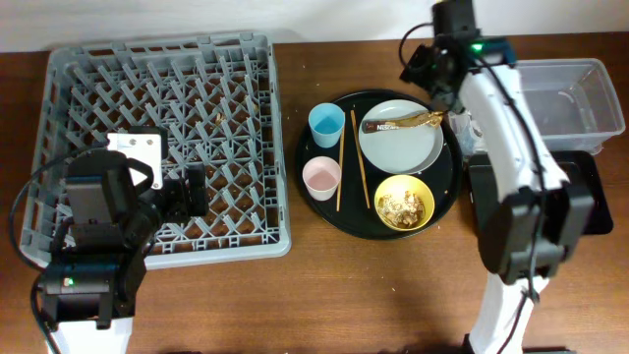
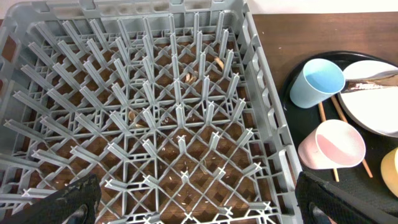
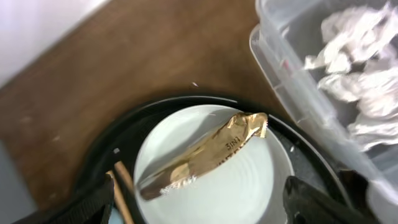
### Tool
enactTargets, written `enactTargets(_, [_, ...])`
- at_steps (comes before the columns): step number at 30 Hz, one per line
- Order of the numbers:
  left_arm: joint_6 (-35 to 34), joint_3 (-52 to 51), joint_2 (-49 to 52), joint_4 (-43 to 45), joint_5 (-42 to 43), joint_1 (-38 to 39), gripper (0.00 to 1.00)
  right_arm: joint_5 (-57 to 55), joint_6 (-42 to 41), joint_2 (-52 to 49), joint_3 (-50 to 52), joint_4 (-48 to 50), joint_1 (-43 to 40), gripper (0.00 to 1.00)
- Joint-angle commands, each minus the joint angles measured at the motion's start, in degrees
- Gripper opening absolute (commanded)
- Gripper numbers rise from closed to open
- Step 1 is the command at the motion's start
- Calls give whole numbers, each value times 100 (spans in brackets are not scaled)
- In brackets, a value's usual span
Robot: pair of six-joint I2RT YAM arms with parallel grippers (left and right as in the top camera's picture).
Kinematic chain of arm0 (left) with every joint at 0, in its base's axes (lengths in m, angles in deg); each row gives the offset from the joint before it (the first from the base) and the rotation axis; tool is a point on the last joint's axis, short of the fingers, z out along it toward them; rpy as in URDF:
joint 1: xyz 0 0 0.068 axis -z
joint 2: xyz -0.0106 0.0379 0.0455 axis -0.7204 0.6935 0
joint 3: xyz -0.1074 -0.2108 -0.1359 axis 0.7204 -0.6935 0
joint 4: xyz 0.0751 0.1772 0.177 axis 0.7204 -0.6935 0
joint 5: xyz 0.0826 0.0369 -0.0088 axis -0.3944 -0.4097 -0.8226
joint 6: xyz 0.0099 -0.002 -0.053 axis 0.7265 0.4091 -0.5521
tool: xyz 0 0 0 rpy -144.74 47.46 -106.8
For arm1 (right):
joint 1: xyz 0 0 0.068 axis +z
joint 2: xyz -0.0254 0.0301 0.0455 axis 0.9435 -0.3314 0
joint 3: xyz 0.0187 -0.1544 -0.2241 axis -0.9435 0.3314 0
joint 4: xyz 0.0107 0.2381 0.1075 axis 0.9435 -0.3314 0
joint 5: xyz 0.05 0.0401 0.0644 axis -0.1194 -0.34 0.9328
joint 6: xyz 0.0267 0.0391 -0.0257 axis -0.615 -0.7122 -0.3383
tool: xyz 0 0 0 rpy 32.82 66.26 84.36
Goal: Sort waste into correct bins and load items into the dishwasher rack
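Note:
The grey-green plate (image 1: pixel 400 138) lies on the round black tray (image 1: pixel 324 202) with the brown-gold snack wrapper (image 1: pixel 405 122) on it, also in the right wrist view (image 3: pixel 205 154). The yellow bowl (image 1: pixel 404 202) holds crumpled gold wrappers. The blue cup (image 1: pixel 326 124), pink cup (image 1: pixel 321 178) and chopsticks (image 1: pixel 351 159) sit on the tray's left. Crumpled white tissue (image 3: pixel 354 59) lies in the clear tub (image 1: pixel 565 98). My right gripper (image 3: pixel 199 199) is open above the plate. My left gripper (image 2: pixel 196 202) is open over the grey dishwasher rack (image 1: pixel 162 147). The shallow black tray (image 1: pixel 580 211) is partly hidden by the right arm.
Small crumbs lie between the rack pegs (image 2: pixel 186 78). The rack's right wall (image 2: pixel 267 93) stands close to the round tray. The right arm (image 1: pixel 511 147) stretches between the round tray and the two bins.

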Motion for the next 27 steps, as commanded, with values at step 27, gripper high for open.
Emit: enactTargets(27, [90, 79, -7, 11, 42, -35, 100, -157, -1113, -1445, 44, -247, 280, 82])
